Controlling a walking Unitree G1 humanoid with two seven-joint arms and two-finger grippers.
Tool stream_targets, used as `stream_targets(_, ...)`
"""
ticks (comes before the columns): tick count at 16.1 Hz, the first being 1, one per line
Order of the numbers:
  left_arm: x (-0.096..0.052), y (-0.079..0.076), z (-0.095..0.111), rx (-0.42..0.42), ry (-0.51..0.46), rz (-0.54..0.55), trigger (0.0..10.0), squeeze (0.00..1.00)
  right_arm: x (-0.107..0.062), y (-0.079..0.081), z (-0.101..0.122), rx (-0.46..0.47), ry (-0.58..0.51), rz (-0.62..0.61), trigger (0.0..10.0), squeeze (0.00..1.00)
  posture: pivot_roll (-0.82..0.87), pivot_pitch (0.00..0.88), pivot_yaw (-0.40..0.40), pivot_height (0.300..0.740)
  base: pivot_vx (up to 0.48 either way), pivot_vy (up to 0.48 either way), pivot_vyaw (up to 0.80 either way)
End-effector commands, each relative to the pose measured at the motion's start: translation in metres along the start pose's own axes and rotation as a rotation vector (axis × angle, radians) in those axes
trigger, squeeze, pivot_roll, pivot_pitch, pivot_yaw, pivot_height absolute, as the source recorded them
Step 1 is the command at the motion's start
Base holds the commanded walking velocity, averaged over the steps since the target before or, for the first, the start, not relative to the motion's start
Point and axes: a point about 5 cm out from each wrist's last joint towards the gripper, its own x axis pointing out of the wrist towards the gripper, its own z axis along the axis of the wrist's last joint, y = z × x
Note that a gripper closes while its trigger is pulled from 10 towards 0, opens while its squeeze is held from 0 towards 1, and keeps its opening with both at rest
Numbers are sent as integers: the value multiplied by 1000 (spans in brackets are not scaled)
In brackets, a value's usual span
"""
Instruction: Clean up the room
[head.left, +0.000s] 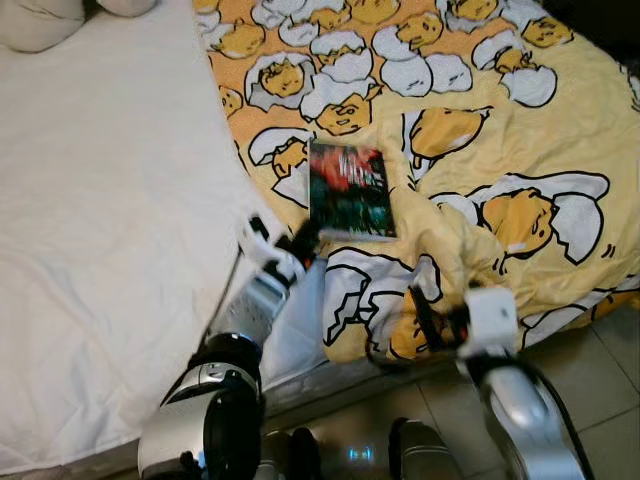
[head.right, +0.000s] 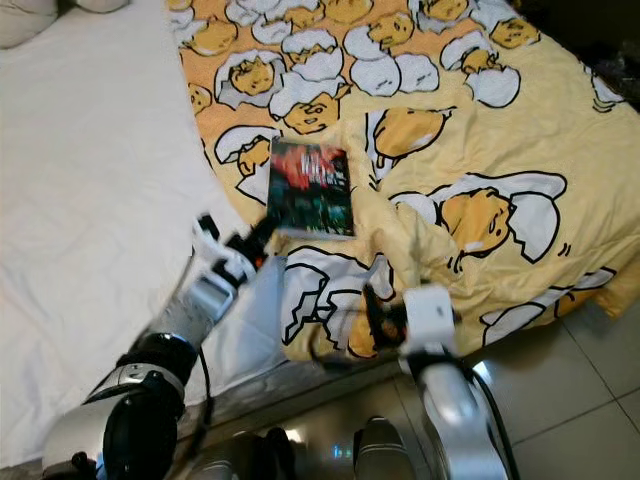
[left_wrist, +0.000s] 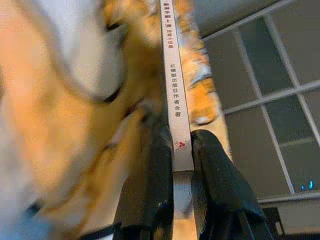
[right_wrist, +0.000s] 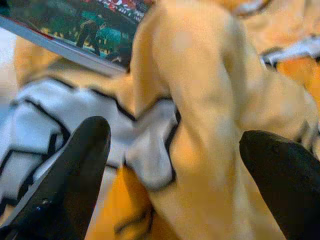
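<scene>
A book (head.left: 348, 190) with a dark red and green cover lies on the yellow egg-pattern blanket (head.left: 500, 120) near the bed's front edge. My left gripper (head.left: 308, 238) is shut on the book's near lower-left corner. In the left wrist view its two black fingers (left_wrist: 150, 170) pinch the white spine of the book (left_wrist: 174, 90), which bears printed characters. My right gripper (head.left: 432, 318) is open, low at the bed's front edge. Its fingers (right_wrist: 75, 165) stand wide apart on either side of a raised fold of the blanket (right_wrist: 200, 100), and the book's edge (right_wrist: 65, 30) lies just beyond.
A white sheet (head.left: 100, 200) covers the left half of the bed, with a stuffed toy (head.left: 35, 22) at its far corner. The blanket hangs over the bed's front edge to the grey tiled floor (head.left: 600, 380). My feet (head.left: 420, 450) stand close to the bed.
</scene>
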Motion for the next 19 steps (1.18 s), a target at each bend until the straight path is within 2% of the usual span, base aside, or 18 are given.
stream_targets(1,0,-10,-4,26,-23,-49,0,0,6,4,0,13,-11,13,10000,0,-200,0,145,740,0,0,0)
stream_targets(2,-3,-11,12,107,-63,-46,0,0,16,7,4,18,-35,20,10000,0,-191,0,144,740,0,0,0)
stream_targets(3,-8,-6,28,202,-113,9,0,0,27,8,8,25,-52,26,10000,0,-157,0,145,740,0,0,0)
stream_targets(4,-19,2,49,352,-192,116,0,0,37,10,14,38,-74,31,10000,0,-147,0,148,740,0,0,0)
stream_targets(5,-24,4,56,407,-218,155,0,0,40,10,16,43,-81,32,10000,0,-147,0,148,740,0,0,0)
stream_targets(6,-40,12,70,525,-251,240,0,0,48,8,20,61,-100,28,10000,0,-122,0,149,740,0,0,0)
stream_targets(7,-50,16,77,582,-262,287,0,0,51,6,23,75,-108,21,10000,0,-118,0,149,740,0,0,0)
stream_targets(8,-79,24,87,723,-275,385,0,0,56,1,24,99,-100,14,10000,0,-104,0,149,740,0,0,0)
stream_targets(9,-100,29,88,794,-269,448,0,0,59,-4,23,113,-93,6,10000,0,-89,0,146,740,0,0,750)
stream_targets(11,-120,33,83,881,-258,522,0,0,62,-10,21,119,-84,-7,10000,0,-77,0,140,740,0,0,713)
stream_targets(12,-133,35,83,980,-254,581,0,0,63,-11,21,114,-93,-7,10000,0,-74,0,139,740,0,0,694)
stream_targets(13,-150,40,89,1045,-269,689,0,0,63,-13,23,82,-107,7,10000,0,-73,0,136,740,0,0,675)
stream_targets(14,-156,42,91,1072,-263,734,0,0,63,-13,24,62,-112,19,10000,0,-70,0,133,740,0,0,656)
stream_targets(15,-158,45,90,1067,-245,758,7020,0,63,-13,25,34,-118,54,10000,0,-73,0,127,740,0,0,631)
stream_targets(16,-156,42,89,1067,-240,748,10000,0,63,-13,25,4,-121,73,10000,0,-73,0,127,740,0,0,581)
stream_targets(18,-124,16,86,1125,-261,585,10000,0,67,-11,28,16,-134,57,10000,0,-84,0,120,740,0,0,281)
stream_targets(19,-118,12,84,1135,-252,551,10000,0,67,-9,28,24,-139,56,10000,0,-87,0,122,740,0,0,0)
